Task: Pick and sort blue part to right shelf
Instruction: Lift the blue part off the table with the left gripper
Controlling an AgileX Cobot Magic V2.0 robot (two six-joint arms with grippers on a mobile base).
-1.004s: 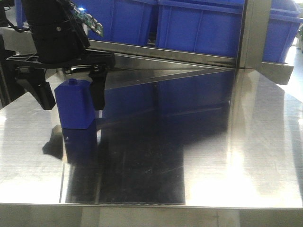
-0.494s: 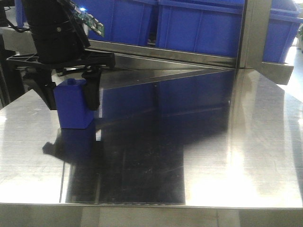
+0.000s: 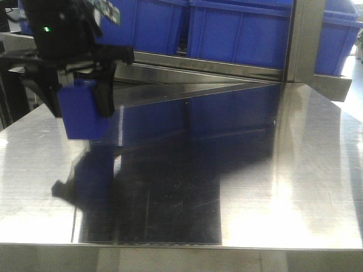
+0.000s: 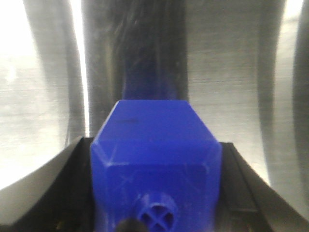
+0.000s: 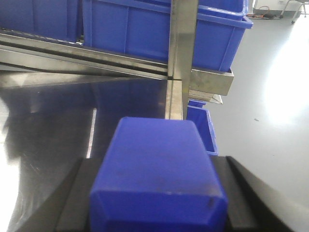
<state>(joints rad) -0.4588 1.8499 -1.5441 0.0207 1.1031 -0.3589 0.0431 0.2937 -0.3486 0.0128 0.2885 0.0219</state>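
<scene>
The blue part (image 3: 84, 122) hangs just above the steel table (image 3: 255, 170) at the far left, with my left gripper (image 3: 82, 109) shut on it. In the left wrist view the blue part (image 4: 154, 140) fills the space between the black fingers (image 4: 63, 188), its round knob facing the camera. In the right wrist view, my right gripper (image 5: 157, 203) is shut on another blue part (image 5: 157, 164). The right shelf (image 3: 198, 63), a steel rack with blue bins (image 3: 238, 31), runs along the back. My right gripper is out of the front view.
A steel upright post (image 5: 178, 58) of the rack stands straight ahead of my right gripper, with blue bins (image 5: 145, 29) on either side of it. A small blue bin (image 5: 202, 128) sits low on the floor beyond the table edge.
My left gripper's fingers closed on the blue part, then lifted it off the table and a little to the left. Its reflection on the steel has dropped away below it.
</scene>
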